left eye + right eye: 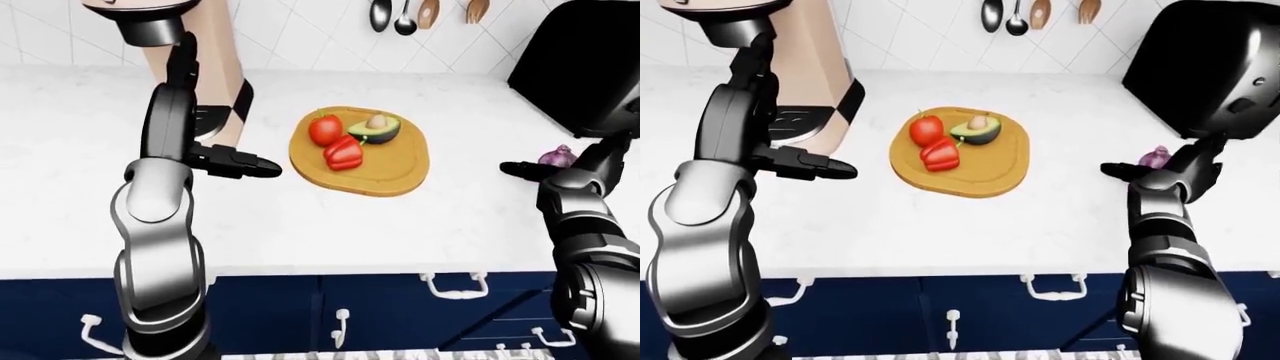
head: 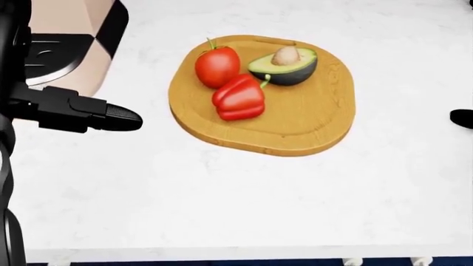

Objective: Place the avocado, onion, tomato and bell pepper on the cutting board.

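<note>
The round wooden cutting board (image 2: 310, 124) lies on the white counter. On it rest the tomato (image 2: 217, 66), the red bell pepper (image 2: 239, 98) and the halved avocado (image 2: 284, 65), the first two in the board's left part, the avocado in its upper part. A purple onion (image 1: 1155, 157) sits on the counter far right of the board, under the black appliance. My left hand (image 2: 111, 118) hovers left of the board, fingers straight, open and empty. My right hand (image 1: 1128, 171) is open around the onion, fingers pointing at the board, not touching the onion.
A beige and black stand appliance (image 1: 200, 67) stands left of the board, behind my left arm. A large black appliance (image 1: 585, 67) fills the top right. Utensils (image 1: 405, 15) hang on the tiled wall. Navy drawers (image 1: 400, 315) run below the counter edge.
</note>
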Controlling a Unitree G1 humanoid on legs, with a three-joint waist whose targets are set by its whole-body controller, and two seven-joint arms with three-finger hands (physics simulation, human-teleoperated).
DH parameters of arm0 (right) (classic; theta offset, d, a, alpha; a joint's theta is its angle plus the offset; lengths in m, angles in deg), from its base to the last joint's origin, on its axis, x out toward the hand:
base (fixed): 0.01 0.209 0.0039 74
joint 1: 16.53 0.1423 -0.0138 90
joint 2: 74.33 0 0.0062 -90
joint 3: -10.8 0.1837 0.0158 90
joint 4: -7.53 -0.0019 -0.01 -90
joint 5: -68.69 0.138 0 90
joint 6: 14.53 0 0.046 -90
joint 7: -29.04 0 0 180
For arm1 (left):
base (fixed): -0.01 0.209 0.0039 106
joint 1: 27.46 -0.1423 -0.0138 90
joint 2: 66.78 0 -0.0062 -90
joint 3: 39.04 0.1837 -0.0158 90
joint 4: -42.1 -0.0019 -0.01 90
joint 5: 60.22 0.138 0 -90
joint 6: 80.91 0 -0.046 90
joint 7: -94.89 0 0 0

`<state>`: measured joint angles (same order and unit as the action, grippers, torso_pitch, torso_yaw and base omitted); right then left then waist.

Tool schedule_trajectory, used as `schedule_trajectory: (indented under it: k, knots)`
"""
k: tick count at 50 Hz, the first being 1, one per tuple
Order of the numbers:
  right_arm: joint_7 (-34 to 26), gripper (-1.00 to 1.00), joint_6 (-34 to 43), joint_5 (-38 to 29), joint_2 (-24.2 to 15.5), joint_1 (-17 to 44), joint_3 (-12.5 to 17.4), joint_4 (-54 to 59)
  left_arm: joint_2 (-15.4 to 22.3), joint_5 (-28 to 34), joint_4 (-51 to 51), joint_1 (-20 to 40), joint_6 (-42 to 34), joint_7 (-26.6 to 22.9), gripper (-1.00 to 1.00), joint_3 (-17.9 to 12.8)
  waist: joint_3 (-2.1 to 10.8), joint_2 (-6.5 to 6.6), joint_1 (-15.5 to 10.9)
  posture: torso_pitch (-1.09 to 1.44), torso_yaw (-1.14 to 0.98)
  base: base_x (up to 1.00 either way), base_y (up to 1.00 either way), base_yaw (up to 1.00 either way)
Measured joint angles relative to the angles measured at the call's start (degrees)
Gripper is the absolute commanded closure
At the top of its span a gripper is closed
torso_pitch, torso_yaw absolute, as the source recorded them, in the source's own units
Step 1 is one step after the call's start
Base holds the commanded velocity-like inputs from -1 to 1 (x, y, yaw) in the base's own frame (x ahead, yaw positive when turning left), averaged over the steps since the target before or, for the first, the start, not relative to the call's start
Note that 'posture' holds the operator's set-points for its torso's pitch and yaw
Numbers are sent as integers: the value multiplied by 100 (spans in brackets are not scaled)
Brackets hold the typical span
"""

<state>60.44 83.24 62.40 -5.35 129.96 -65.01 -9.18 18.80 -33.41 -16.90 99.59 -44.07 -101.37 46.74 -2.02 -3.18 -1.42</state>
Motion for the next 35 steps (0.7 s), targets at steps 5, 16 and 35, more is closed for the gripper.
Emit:
schedule_trajectory:
  k: [5,16,35]
  knots:
    - [-52,-100,-24,71,38,24,-26,30,1,15,19,-2,-2,-17,-100,-2,3,-6,8,0,0,0,0,0]
    - [-186,-86,-140,227,83,173,0,104,20,33,-29,60,-8,-29,-100,-9,-2,2,1,0,0,0,0,0]
    - [-196,-24,-55,220,43,108,-48,84,47,92,49,68,-67,-101,-100,-18,3,-35,8,0,0,0,0,0]
